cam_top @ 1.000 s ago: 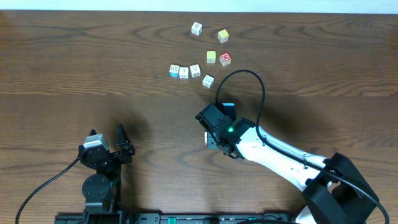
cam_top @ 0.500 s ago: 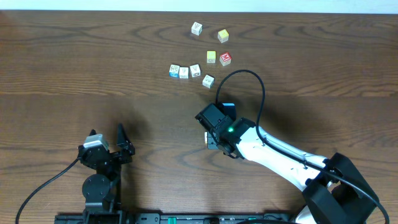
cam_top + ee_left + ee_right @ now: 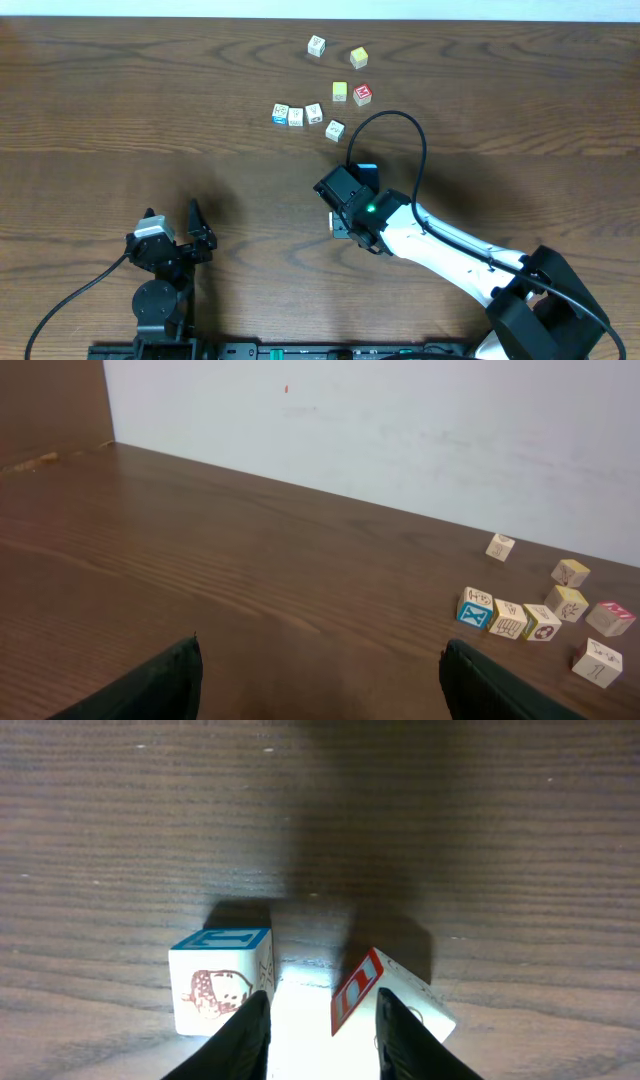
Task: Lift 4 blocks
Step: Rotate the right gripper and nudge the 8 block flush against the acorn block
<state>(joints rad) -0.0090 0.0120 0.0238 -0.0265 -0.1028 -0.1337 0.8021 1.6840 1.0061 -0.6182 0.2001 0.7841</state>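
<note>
My right gripper points down at mid-table, and only a sliver of pale block shows beside it from above. In the right wrist view its fingers are closed in on a glare-white block. A cube with an acorn picture and a blue top sits just left of that block, and a tilted cube with a red-letter face leans on its right. Several cream blocks form a short row at the back. My left gripper hangs open over bare wood, far from them.
At the back, around the row, lie a cream cube, two yellow-faced cubes and a red-topped cube. The right arm's black cable loops above the table. A pale wall stands behind the table's far edge.
</note>
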